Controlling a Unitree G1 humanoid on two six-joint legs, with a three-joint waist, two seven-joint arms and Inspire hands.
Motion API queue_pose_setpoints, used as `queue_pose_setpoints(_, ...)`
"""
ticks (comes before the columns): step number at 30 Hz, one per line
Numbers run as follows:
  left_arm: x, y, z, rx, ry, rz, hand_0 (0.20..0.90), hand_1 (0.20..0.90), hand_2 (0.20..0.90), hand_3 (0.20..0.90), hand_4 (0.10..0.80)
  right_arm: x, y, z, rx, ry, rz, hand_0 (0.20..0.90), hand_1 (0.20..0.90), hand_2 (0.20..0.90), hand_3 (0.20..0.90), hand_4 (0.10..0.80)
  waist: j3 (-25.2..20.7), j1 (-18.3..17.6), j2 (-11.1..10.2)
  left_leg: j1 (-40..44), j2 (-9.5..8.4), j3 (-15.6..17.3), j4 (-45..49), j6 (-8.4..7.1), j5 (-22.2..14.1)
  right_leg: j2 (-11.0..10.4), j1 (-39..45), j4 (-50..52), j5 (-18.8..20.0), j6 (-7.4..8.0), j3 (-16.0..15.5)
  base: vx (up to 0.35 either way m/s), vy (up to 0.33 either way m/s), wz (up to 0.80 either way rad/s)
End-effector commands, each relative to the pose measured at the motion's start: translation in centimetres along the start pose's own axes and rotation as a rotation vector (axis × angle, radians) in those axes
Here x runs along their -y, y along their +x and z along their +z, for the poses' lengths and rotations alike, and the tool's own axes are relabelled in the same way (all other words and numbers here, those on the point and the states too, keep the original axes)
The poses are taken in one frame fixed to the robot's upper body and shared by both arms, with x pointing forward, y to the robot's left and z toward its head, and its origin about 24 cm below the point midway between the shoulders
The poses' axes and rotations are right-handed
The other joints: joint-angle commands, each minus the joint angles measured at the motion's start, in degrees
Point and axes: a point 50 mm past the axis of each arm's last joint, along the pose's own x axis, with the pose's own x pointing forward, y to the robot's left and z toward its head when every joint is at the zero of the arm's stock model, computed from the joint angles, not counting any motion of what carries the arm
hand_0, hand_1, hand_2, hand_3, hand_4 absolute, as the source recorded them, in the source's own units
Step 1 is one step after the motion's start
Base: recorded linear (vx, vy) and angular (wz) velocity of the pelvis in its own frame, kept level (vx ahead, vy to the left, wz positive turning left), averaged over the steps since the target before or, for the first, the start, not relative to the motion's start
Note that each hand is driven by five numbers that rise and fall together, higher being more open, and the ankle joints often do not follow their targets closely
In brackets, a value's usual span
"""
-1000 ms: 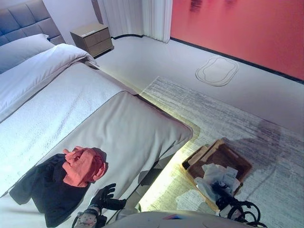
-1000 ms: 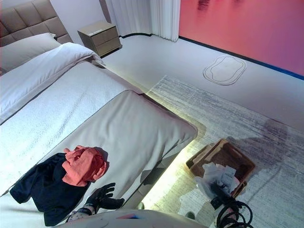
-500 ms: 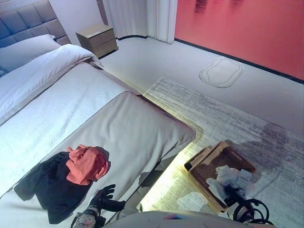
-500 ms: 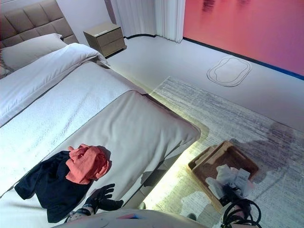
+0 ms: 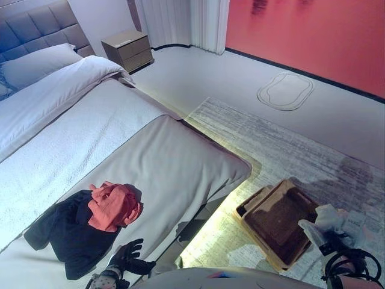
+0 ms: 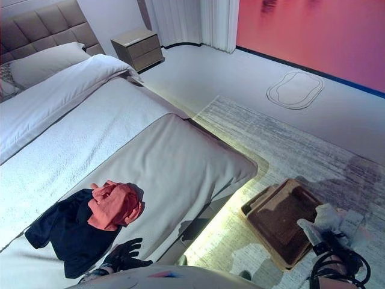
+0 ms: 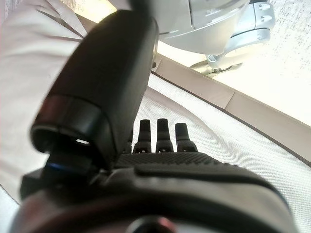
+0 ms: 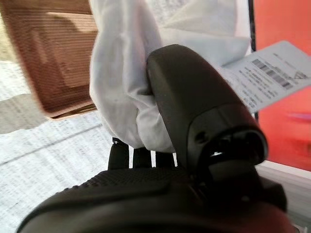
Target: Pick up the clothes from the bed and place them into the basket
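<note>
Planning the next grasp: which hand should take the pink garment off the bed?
Left. The left hand hovers open above the bed beside the pink garment; the right hand holds a white garment by the basket.

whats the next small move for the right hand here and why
Probably shift the right hand toward the bed until it is over the basket, then let go. It is curled round a white garment, but sits just past the basket's far edge, above the rug, and the basket looks empty. The pink garment and dark garment wait on the bed.
</note>
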Motion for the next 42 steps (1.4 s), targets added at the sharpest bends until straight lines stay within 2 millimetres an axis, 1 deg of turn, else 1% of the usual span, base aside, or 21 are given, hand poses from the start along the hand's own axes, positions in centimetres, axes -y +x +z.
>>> queue_pose_setpoints(1, -1.3, 0.8, 2.8, 0.079, 0.047, 0.010, 0.900, 0.900, 0.900, 0.900, 0.800, -2.5, 0.0, 6.2, 0.201, 0.095, 0.115, 0.900, 0.900, 0.900, 0.900, 0.800, 1.04, 2.04, -0.16, -2.94, -2.00, -2.45, 0.06, 0.23, -0.68, -0.16, 1.85, 1.60, -1.78, 1.68, -5.34, 0.000, 0.000, 0.00)
queue_pose_setpoints(3, -1.3, 0.8, 2.7, 0.073, 0.045, 0.010, 0.900, 0.900, 0.900, 0.900, 0.800, -3.1, -0.1, 6.3, 0.201, 0.087, 0.180, 0.900, 0.900, 0.900, 0.900, 0.800, 1.14, 2.14, -0.07, -3.02, -2.00, -2.57, 0.06, 0.18, -0.70, -0.18, 1.77, 1.55, -1.79, 1.63, -5.39, 0.000, 0.000, 0.00)
queue_pose_setpoints(7, -1.1, 0.7, 2.5, 0.070, 0.053, 0.006, 0.900, 0.900, 0.900, 0.900, 0.800, -5.0, -0.7, 5.8, 0.192, 0.067, 0.336, 0.900, 0.900, 0.900, 0.900, 0.800, 1.31, 2.41, 0.09, -3.38, -1.96, -2.89, 0.06, 0.03, -0.57, -0.27, 1.47, 1.43, -1.85, 1.48, -5.55, 0.003, 0.000, 0.01)
queue_pose_setpoints(11, -0.6, 0.7, 2.4, 0.074, 0.060, 0.004, 0.900, 0.900, 0.900, 0.900, 0.800, -8.6, -2.6, 4.3, 0.188, -0.022, 0.539, 0.900, 0.900, 0.900, 0.900, 0.800, 1.64, 2.67, 0.27, -3.89, -1.92, -3.24, 0.06, -0.17, -0.31, -0.30, 1.11, 1.24, -1.82, 1.30, -5.61, 0.023, 0.005, 0.02)
queue_pose_setpoints(13, -0.5, 0.7, 2.6, 0.090, 0.057, -0.001, 0.900, 0.900, 0.900, 0.900, 0.800, -10.6, -4.0, 3.2, 0.182, -0.069, 0.645, 0.900, 0.900, 0.900, 0.900, 0.800, 1.92, 2.70, 0.36, -4.44, -1.95, -3.42, 0.06, -0.20, -0.16, -0.29, 0.63, 1.20, -1.89, 1.13, -5.63, -0.023, 0.008, 0.05)
queue_pose_setpoints(17, 0.0, 0.7, 2.8, 0.100, 0.044, -0.001, 0.900, 0.900, 0.900, 0.900, 0.800, -12.4, -5.7, 1.3, 0.159, -0.105, 0.754, 0.900, 0.900, 0.900, 0.900, 0.800, 2.20, 2.63, 0.41, -5.19, -2.02, -3.54, 0.06, -0.23, 0.04, -0.24, -0.09, 1.26, -2.00, 0.93, -5.77, -0.039, 0.010, 0.06)
queue_pose_setpoints(19, 0.2, 0.7, 2.5, 0.092, 0.038, 0.004, 0.900, 0.900, 0.900, 0.900, 0.800, -12.8, -6.4, -0.1, 0.124, -0.140, 0.798, 0.900, 0.900, 0.900, 0.900, 0.800, 2.16, 2.53, 0.27, -5.40, -1.97, -3.46, 0.06, -0.34, 0.15, -0.16, -0.09, 1.22, -2.10, 0.87, -6.02, 0.000, 0.000, 0.00)
queue_pose_setpoints(22, 0.0, 0.5, 2.0, 0.083, 0.020, 0.024, 0.900, 0.900, 0.900, 0.900, 0.800, -12.6, -6.9, -2.1, 0.090, -0.232, 0.862, 0.900, 0.900, 0.900, 0.900, 0.800, 1.95, 2.62, 0.08, -5.40, -1.81, -3.34, 0.06, -0.50, 0.31, -0.08, 0.23, 1.36, -2.43, 0.76, -6.62, -0.004, 0.001, 0.01)
queue_pose_setpoints(24, -0.2, 0.4, 1.8, 0.080, 0.001, 0.039, 0.900, 0.900, 0.900, 0.900, 0.800, -12.6, -7.5, -3.4, 0.096, -0.337, 0.905, 0.900, 0.900, 0.900, 0.900, 0.800, 1.75, 2.89, -0.13, -5.33, -1.68, -3.44, 0.06, -0.67, 0.44, 0.03, 0.52, 1.62, -2.77, 0.60, -7.15, 0.000, 0.000, 0.00)
queue_pose_setpoints(26, -0.3, 0.4, 1.7, 0.078, -0.016, 0.050, 0.900, 0.900, 0.900, 0.900, 0.800, -12.9, -8.1, -4.1, 0.122, -0.442, 0.945, 0.900, 0.900, 0.900, 0.900, 0.800, 1.53, 3.42, -0.43, -5.38, -1.49, -3.67, 0.06, -0.82, 0.68, 0.27, 0.80, 2.05, -3.38, 0.22, -7.83, -0.006, -0.009, 0.03)
queue_pose_setpoints(29, -0.5, 0.3, 1.7, 0.076, -0.037, 0.058, 0.900, 0.900, 0.900, 0.900, 0.800, -13.5, -8.8, -4.6, 0.178, -0.590, 0.983, 0.900, 0.900, 0.900, 0.900, 0.800, 1.39, 4.33, -0.74, -5.68, -1.25, -4.49, 0.28, -1.15, 1.11, 0.58, 0.89, 2.95, -4.17, -0.37, -8.64, -0.006, -0.023, 0.20)
queue_pose_setpoints(32, -0.7, 0.2, 1.4, 0.072, -0.078, 0.081, 0.900, 0.900, 0.900, 0.900, 0.800, -14.6, -9.8, -4.7, 0.274, -0.786, 1.038, 0.900, 0.900, 0.900, 0.900, 0.800, 1.85, 7.11, -1.23, -6.37, -0.80, -7.53, 1.12, -2.02, 1.57, 1.59, 1.74, 3.84, -5.73, -1.75, -9.81, 0.015, -0.050, 0.21)
queue_pose_setpoints(33, -0.7, 0.3, 1.4, 0.072, -0.078, 0.081, 0.900, 0.900, 0.900, 0.900, 0.800, -14.6, -9.8, -4.7, 0.275, -0.786, 1.037, 0.900, 0.900, 0.900, 0.900, 0.800, 1.71, 6.98, -1.25, -6.64, -0.89, -7.67, 1.09, -1.92, 1.80, 1.53, 1.54, 3.80, -5.53, -1.68, -9.97, 0.035, -0.041, 0.30)
queue_pose_setpoints(35, -0.9, 0.1, 0.9, 0.061, -0.093, 0.089, 0.900, 0.900, 0.900, 0.900, 0.800, -15.2, -10.3, -4.7, 0.335, -0.891, 1.048, 0.900, 0.900, 0.900, 0.900, 0.800, 1.97, 8.87, -1.55, -7.02, -0.42, -8.85, 1.19, -2.78, 2.37, 2.23, 2.53, 3.80, -6.14, -2.14, -10.97, 0.038, -0.029, 0.33)
queue_pose_setpoints(36, -1.1, 0.0, 0.7, 0.052, -0.083, 0.085, 0.900, 0.900, 0.900, 0.900, 0.800, -15.4, -10.5, -4.5, 0.369, -0.949, 1.045, 0.900, 0.900, 0.900, 0.900, 0.800, 2.00, 9.81, -1.62, -7.91, 0.15, -8.38, 1.10, -3.42, 3.14, 2.57, 3.16, 3.62, -6.39, -2.19, -12.02, 0.036, 0.016, 0.47)
queue_pose_setpoints(37, -1.2, -0.1, 0.4, 0.039, -0.070, 0.080, 0.900, 0.900, 0.900, 0.900, 0.800, -15.5, -10.5, -4.3, 0.394, -0.984, 1.038, 0.900, 0.900, 0.900, 0.900, 0.800, 2.03, 10.37, -1.61, -8.74, 1.07, -6.85, 1.17, -4.01, 3.75, 2.71, 3.75, 3.66, -6.66, -2.17, -13.39, 0.041, 0.047, 0.54)
queue_pose_setpoints(38, -1.2, -0.1, 0.3, 0.032, -0.035, 0.066, 0.900, 0.900, 0.900, 0.900, 0.800, -15.5, -10.3, -4.0, 0.411, -0.998, 1.018, 0.900, 0.900, 0.900, 0.900, 0.800, 2.10, 10.11, -2.04, -9.29, 2.51, -2.30, 1.78, -4.70, 4.15, 2.38, 4.38, 3.18, -5.96, -1.64, -15.78, 0.102, 0.025, 0.71)
queue_pose_setpoints(39, -1.3, -0.1, 0.5, 0.028, -0.009, 0.054, 0.900, 0.900, 0.900, 0.900, 0.800, -15.5, -10.2, -3.6, 0.427, -1.013, 0.999, 0.900, 0.900, 0.900, 0.900, 0.800, 2.14, 9.39, -2.73, -9.03, 4.07, 2.27, 2.84, -5.78, 3.23, 2.37, 5.49, 2.56, -6.29, -1.07, -16.90, 0.048, 0.108, 1.28)
queue_pose_setpoints(40, -1.4, 0.4, 1.5, 0.037, 0.033, 0.030, 0.900, 0.900, 0.900, 0.900, 0.800, -15.0, -9.7, -2.7, 0.460, -1.026, 0.960, 0.900, 0.900, 0.900, 0.900, 0.800, 2.65, 7.38, -3.39, -10.44, 6.63, 12.85, 7.01, -5.75, 3.16, 1.08, 5.91, 3.27, -5.00, -0.54, -21.66, 0.031, 0.130, 1.36)
queue_pose_setpoints(41, -1.4, 0.5, 1.8, 0.038, 0.036, 0.027, 0.900, 0.900, 0.900, 0.900, 0.800, -15.0, -9.6, -2.5, 0.470, -1.034, 0.957, 0.900, 0.900, 0.900, 0.900, 0.800, 2.71, 6.97, -3.45, -10.52, 6.88, 14.36, 7.20, -5.50, 3.04, 0.73, 5.90, 3.78, -4.96, -0.39, -22.50, -0.037, 0.252, 1.92)
queue_pose_setpoints(42, -1.3, 0.7, 2.2, 0.037, 0.041, 0.024, 0.900, 0.900, 0.900, 0.900, 0.800, -14.9, -9.4, -2.2, 0.492, -1.057, 0.952, 0.900, 0.900, 0.900, 0.900, 0.800, 2.82, 6.31, -3.52, -10.10, 6.73, 16.17, 6.73, -4.85, 2.95, -0.08, 5.70, 5.16, -5.14, -0.02, -23.45, 0.020, 0.246, 1.78)
